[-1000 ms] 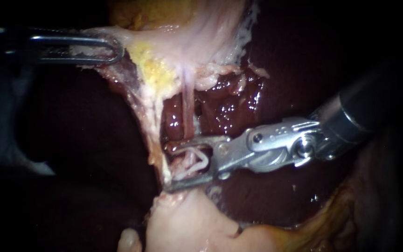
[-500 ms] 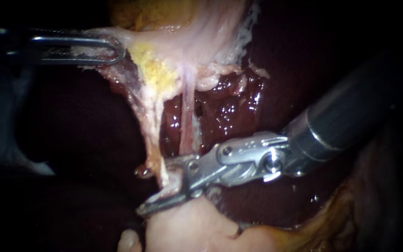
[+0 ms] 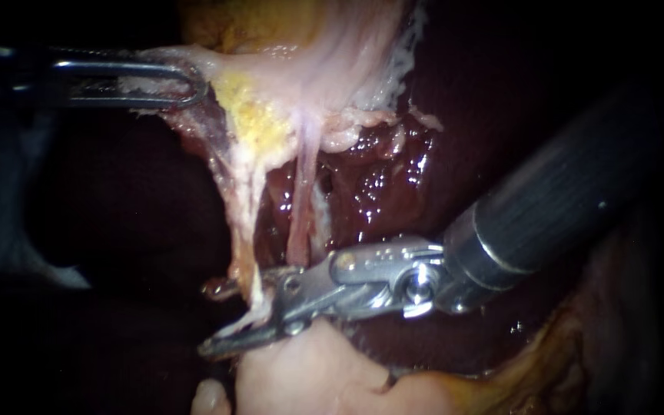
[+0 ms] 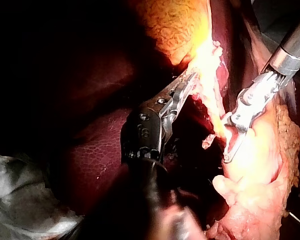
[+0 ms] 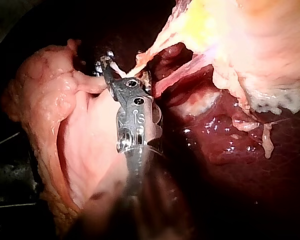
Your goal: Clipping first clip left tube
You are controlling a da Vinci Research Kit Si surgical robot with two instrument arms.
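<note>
Left tube, a pale strand taut below the gallbladder. The right instrument has advanced leftward past the right tube. Its jaws, apart, now straddle the strand's near end, so clip closure looks imminent. Left instrument clenched on gallbladder. Wet liver close behind; clearance tight.

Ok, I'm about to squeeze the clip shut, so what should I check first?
1. Left instrument gripping the pale tissue, tubes stretched: ok.
2. Left tube between the right instrument's open jaws: ok.
3. Right tube outside those jaws: ok.
4. Jaw tips reaching past the left tube: ok.
5. Clip loaded in the jaws: cannot tell.
6. Lower jaw clear of the pale lump beneath it: cannot tell.
</note>
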